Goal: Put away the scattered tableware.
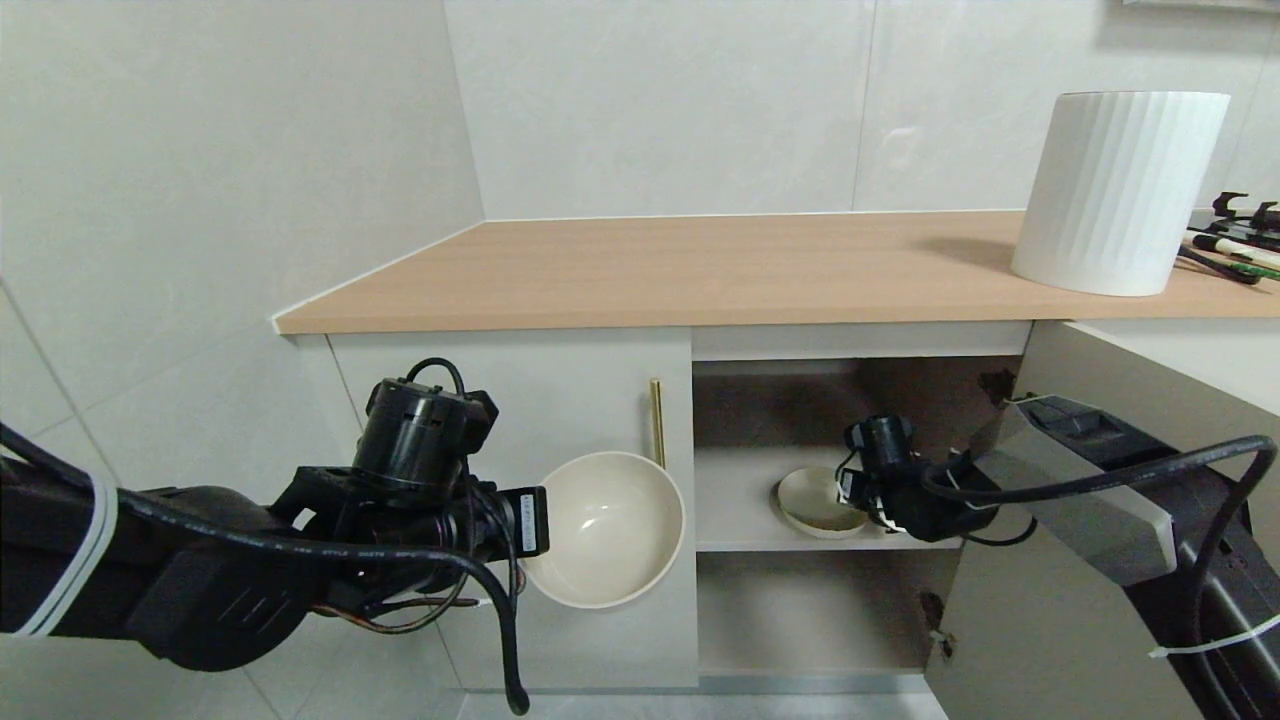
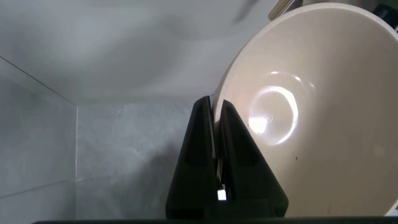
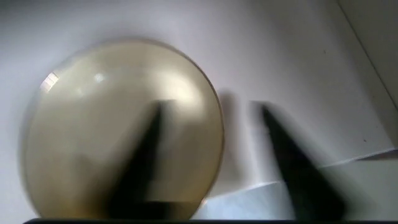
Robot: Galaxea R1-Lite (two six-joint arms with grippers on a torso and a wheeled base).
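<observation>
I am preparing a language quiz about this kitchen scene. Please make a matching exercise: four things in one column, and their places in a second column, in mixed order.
Things
1. cream round bowl
2. small beige round plate
3. white ribbed cylindrical container
4. slim brass handle

Places
A. on the wooden countertop
B. on the closed cabinet door
C. held in the jaws of the left gripper
D. on the white inner shelf

Pairs: 1-C, 2-D, 3-A, 4-B
</observation>
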